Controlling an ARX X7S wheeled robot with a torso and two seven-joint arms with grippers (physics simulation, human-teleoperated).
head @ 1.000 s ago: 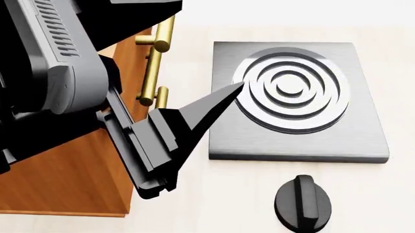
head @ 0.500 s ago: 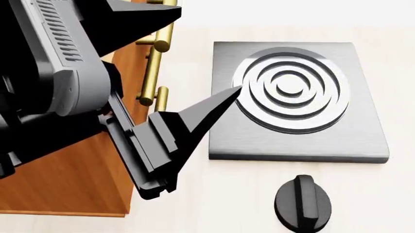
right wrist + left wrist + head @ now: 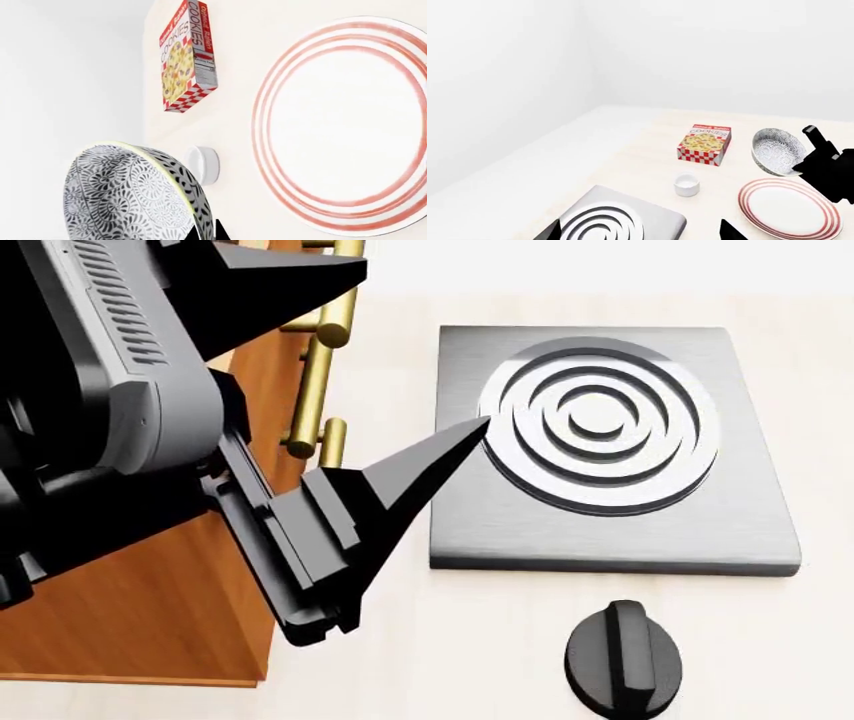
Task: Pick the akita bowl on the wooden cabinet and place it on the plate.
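The akita bowl, white with a dense grey-blue pattern, hangs tilted in the air with my right gripper shut on its rim. In the left wrist view the bowl is just beyond the far edge of the red-ringed plate, held by my right arm. The plate lies bare on the counter. My left gripper is open and holds nothing, beside the wooden cabinet and above the stove's edge. The bowl and the plate are out of the head view.
A metal stove plate with a ringed burner sits right of the cabinet, and a black knob lies in front of it. A cookies box and a small white cup stand on the counter near the plate. Brass handles stick out from the cabinet.
My left gripper has shifted slightly down and left in the head view, and its upper finger shows more. Stove and knob have not moved.
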